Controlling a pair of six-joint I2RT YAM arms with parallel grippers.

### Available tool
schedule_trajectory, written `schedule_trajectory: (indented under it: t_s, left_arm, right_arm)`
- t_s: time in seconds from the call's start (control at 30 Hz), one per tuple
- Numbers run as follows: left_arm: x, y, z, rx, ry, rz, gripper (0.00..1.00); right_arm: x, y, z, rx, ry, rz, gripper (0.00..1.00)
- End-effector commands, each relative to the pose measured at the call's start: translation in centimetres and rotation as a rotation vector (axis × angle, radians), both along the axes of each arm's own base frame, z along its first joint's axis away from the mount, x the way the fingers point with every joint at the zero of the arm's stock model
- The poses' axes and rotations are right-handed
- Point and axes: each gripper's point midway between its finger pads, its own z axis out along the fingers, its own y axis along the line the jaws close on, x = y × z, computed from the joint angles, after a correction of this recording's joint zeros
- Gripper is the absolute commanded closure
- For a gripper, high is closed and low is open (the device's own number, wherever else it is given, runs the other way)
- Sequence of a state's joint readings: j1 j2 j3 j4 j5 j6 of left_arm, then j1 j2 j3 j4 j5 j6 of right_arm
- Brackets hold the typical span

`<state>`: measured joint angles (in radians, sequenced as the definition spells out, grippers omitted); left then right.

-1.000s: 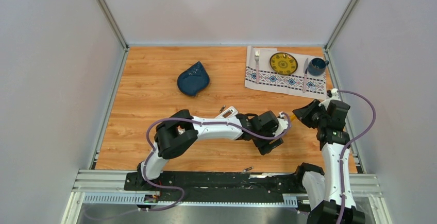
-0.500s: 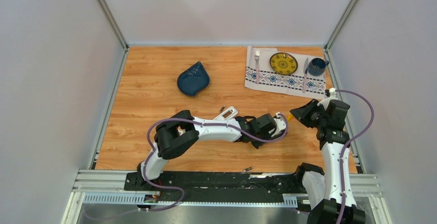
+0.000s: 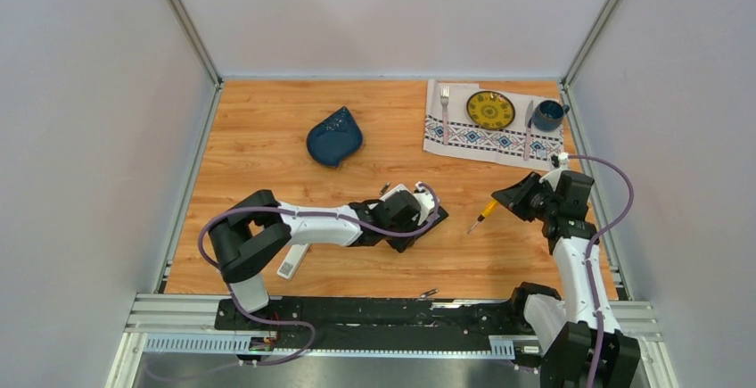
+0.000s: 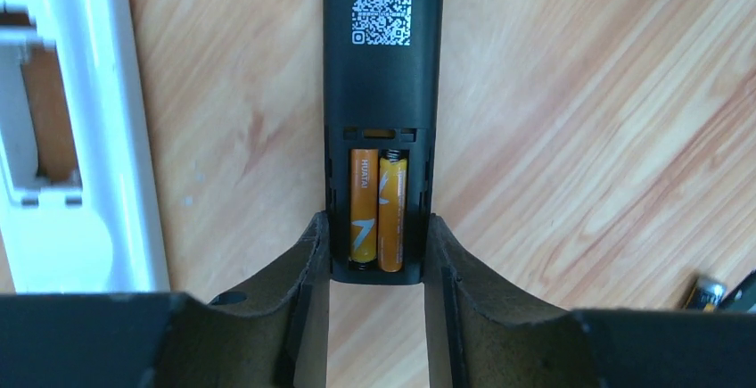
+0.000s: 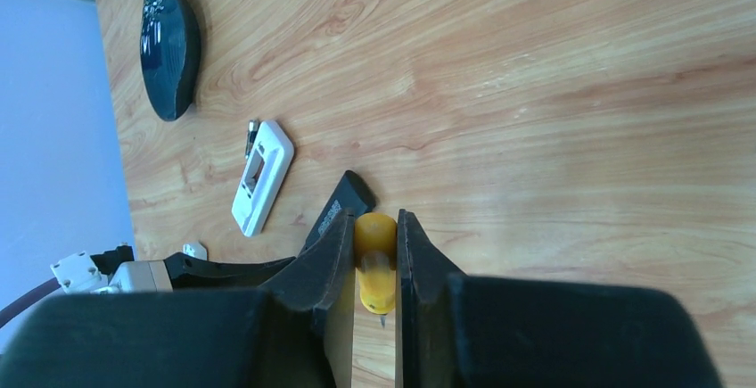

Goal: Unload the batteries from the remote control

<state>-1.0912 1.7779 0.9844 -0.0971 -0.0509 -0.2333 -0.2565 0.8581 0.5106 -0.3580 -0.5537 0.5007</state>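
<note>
The black remote control (image 4: 382,58) lies back up on the wood with its battery bay uncovered. Two orange-gold batteries (image 4: 364,205) sit side by side in the bay. My left gripper (image 4: 377,220) is opening at the remote's near end, one finger on each side. From above, the left gripper (image 3: 412,220) covers most of the remote (image 3: 437,218). My right gripper (image 5: 375,220) is shut on an orange-handled screwdriver (image 5: 375,268). That screwdriver (image 3: 484,212) points down-left, a short way right of the remote.
A white remote (image 4: 62,147) with an empty open bay lies beside the black one. A loose dark battery (image 4: 709,292) and small slim pieces (image 3: 385,188) lie nearby. A blue dish (image 3: 334,136) sits mid-table. A placemat (image 3: 464,138) with plate, cutlery and mug lies back right.
My left arm has drawn back to the left, its elbow swinging outward. Its jaws have narrowed onto the black remote's end. The right gripper has shifted slightly left with the screwdriver.
</note>
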Motion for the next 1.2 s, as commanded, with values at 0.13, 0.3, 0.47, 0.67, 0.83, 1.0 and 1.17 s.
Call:
schedule_trajectory:
  t_s: [0.13, 0.3, 0.47, 0.67, 0.83, 1.0, 1.17]
  left_arm:
    - [-3.8, 5.4, -3.3, 0.094, 0.137, 0.108, 0.43]
    - [-4.5, 5.8, -2.9, 0.082, 0.155, 0.113, 0.34]
    - [-5.4, 5.6, -3.3, 0.092, 0.177, 0.066, 0.34]
    - [-8.0, 1.9, -2.8, 0.06, 0.192, -0.092, 0.39]
    - [-8.8, -4.0, -1.5, -0.005, 0.197, -0.216, 0.4]
    - [-7.0, -7.5, -2.1, 0.021, 0.15, -0.231, 0.39]
    - [-6.6, -8.7, -0.6, -0.008, 0.119, -0.279, 0.38]
  right_arm:
    - [1.7, 2.2, 0.8, 0.028, -0.053, 0.062, 1.0]
    - [2.0, 2.2, 1.1, 0.018, -0.062, 0.068, 1.0]
    - [2.0, 2.2, 1.2, 0.015, -0.063, 0.072, 1.0]
    - [2.0, 2.2, 1.2, 0.009, -0.065, 0.073, 1.0]
    - [1.8, 2.0, 1.4, -0.006, -0.063, 0.077, 1.0]
    - [1.5, 1.7, 1.6, -0.032, -0.069, 0.072, 1.0]
    - [1.4, 1.7, 1.7, -0.037, -0.068, 0.072, 1.0]
